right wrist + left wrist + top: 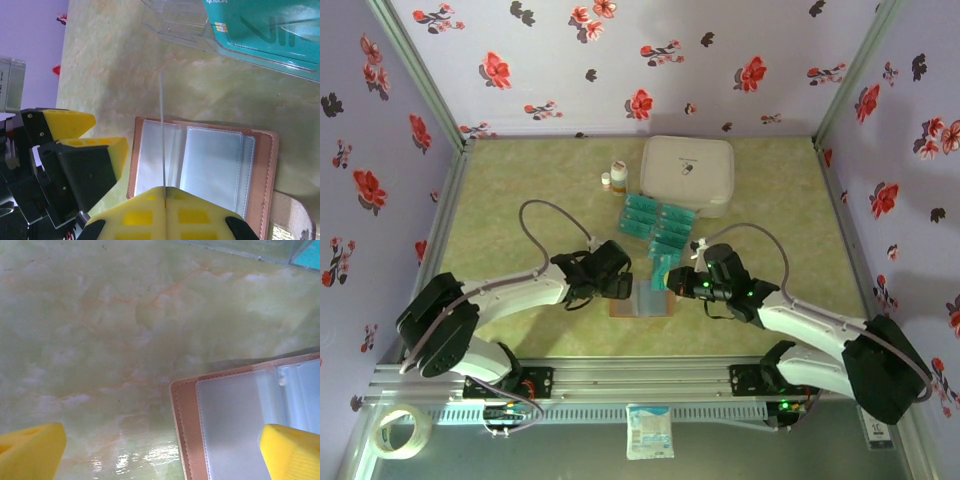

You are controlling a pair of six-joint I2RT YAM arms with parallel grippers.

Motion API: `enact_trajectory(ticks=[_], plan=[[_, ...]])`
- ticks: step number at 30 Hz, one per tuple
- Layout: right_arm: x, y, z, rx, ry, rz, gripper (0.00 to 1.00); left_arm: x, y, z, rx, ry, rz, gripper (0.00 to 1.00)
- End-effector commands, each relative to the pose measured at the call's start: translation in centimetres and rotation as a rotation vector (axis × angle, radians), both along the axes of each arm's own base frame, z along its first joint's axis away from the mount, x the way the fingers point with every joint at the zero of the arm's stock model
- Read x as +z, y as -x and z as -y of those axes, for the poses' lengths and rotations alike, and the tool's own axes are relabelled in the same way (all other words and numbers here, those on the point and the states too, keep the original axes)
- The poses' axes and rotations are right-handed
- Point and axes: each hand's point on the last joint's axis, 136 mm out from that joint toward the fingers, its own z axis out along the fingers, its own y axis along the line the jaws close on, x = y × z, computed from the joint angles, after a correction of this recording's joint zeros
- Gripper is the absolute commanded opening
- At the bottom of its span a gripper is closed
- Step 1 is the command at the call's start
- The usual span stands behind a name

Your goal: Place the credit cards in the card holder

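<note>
your right gripper (164, 192) pinches a credit card (162, 130) edge-on over the open card holder (210, 160) — left gripper (161, 450) spread wide.

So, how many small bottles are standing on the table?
2. The taller bottle stands just left of the white case, at the far side. The shorter bottle stands close beside it, on its left. The arms cover some table, so another could be hidden.

Locate the white zipped case (688, 174) at the far side of the marbled table (520, 190); a small bottle (618, 175) and smaller vial (606, 181) stand just left. Your tape roll (398, 432) and white packet (649, 431) lie at the near edge.
</note>
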Motion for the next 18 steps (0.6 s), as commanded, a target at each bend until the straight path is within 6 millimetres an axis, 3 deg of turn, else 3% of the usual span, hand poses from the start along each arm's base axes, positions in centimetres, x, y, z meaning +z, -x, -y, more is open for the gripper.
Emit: enact_trajectory(ticks=[1,7,18], plan=[[0.3,0.0,-1.3,0.023,-0.034,0.010,0.00,-0.6,0.2,0.2,-0.025,-0.021,0.004,1.00],[-0.6,0.5,-2.9,0.066,-0.025,0.001,0.00,-1.5,0.7,-0.3,-0.010,-0.026,-0.007,1.00],[-1.7,0.9,-4.1,0.092,-0.019,-0.014,0.00,-2.6,1.6,-0.7,-0.019,-0.034,-0.020,1.00]])
